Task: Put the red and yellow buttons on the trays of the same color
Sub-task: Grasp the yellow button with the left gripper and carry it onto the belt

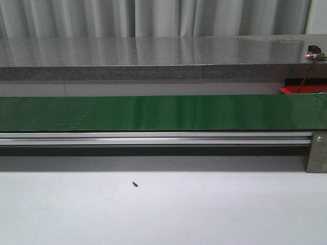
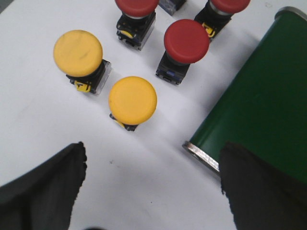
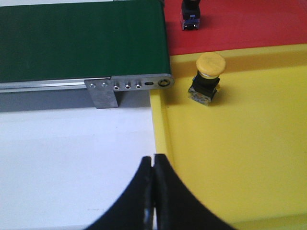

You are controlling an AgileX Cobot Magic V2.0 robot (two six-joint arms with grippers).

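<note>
Hovering over the white table, the left gripper [image 2: 152, 184] has its two black fingers spread wide with nothing between them. Straight out beyond that gap stands the nearest yellow mushroom-head push button [image 2: 132, 99], upright on its dark base, so its long axis points up toward the wrist camera and not along the table. A second yellow push button [image 2: 78, 52] stands farther off to one side of it, and a red mushroom-head push button [image 2: 186, 41] stands to the other side, with two more red caps cut off at the picture's edge. The rounded end of the long green conveyor belt [image 2: 259, 100] runs just beside one finger. The left arm is judged the nearer one for any of these buttons, and the closest yellow one lies almost on the gripper's centre line.

Farther right, the right gripper [image 3: 153, 191] has its black fingers pressed together on nothing, poised above the left rim of the flat bright yellow tray [image 3: 249, 158]. One yellow button [image 3: 207, 76] already stands on that tray near its far edge. Beyond it lies the flat red tray [image 3: 240, 24], with a dark button base at its far edge.
</note>
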